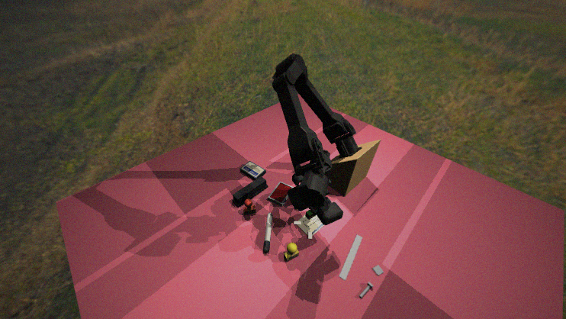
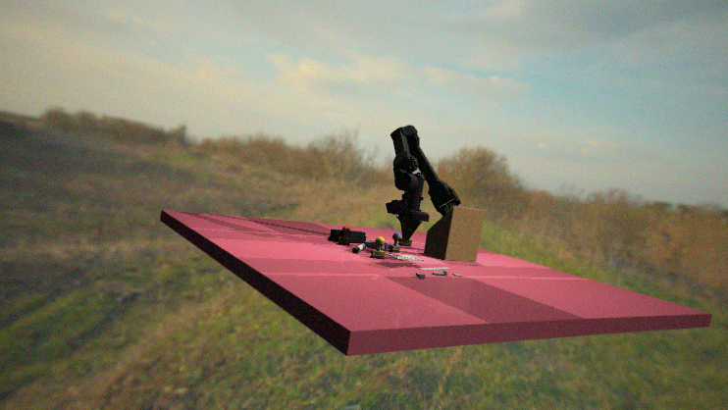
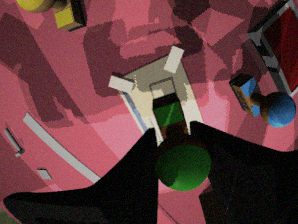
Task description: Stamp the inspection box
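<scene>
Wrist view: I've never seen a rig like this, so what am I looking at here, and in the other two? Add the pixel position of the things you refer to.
The machine is one black jointed arm (image 1: 292,104) (image 2: 404,168) ending in an end effector (image 1: 313,211) (image 2: 405,238) (image 3: 172,129) with two fingers. The wrist picture looks past those fingers; the top picture looks down from above; the exterior one looks across the pink table (image 1: 158,285) (image 2: 458,300) from further off.

The fingers are closed on a green-knobbed stamp (image 3: 183,167), which is over a card (image 1: 313,225) (image 3: 145,82) with white strips at two corners. Around it are stamps with yellow (image 1: 291,248) (image 2: 380,239) (image 3: 37,4), red (image 1: 248,202) and blue (image 2: 395,235) (image 3: 279,109) knobs, a red ink pad (image 1: 281,192) (image 3: 289,47) and a marker (image 1: 268,231). I can't read which stamp says PASS.
</scene>
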Available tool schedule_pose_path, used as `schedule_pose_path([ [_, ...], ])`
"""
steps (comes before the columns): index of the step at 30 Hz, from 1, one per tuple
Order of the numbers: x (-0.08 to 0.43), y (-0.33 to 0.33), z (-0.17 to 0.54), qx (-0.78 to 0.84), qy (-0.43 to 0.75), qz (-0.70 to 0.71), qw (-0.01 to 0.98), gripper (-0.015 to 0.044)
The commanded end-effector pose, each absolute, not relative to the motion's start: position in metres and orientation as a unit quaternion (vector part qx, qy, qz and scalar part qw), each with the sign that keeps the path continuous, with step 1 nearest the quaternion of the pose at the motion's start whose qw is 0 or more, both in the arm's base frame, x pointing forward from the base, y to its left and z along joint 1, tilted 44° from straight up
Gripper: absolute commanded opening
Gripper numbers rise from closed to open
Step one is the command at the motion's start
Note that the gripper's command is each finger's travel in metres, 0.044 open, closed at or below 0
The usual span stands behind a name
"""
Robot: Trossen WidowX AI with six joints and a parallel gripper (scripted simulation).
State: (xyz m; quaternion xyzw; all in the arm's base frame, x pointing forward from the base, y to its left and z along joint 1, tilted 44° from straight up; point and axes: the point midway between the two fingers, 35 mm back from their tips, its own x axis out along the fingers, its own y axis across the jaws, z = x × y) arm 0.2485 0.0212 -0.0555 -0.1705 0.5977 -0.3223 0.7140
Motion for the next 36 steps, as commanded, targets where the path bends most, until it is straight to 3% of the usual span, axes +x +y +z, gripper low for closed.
schedule_pose_path([
  [1,0.249,0.026,-0.051,-0.167,0.598,-0.323,0.715,0.0],
  [18,0.245,0.043,-0.032,-0.167,0.598,-0.323,0.715,0.0],
  [36,0.245,0.108,-0.089,-0.163,0.598,-0.321,0.716,0.0],
])
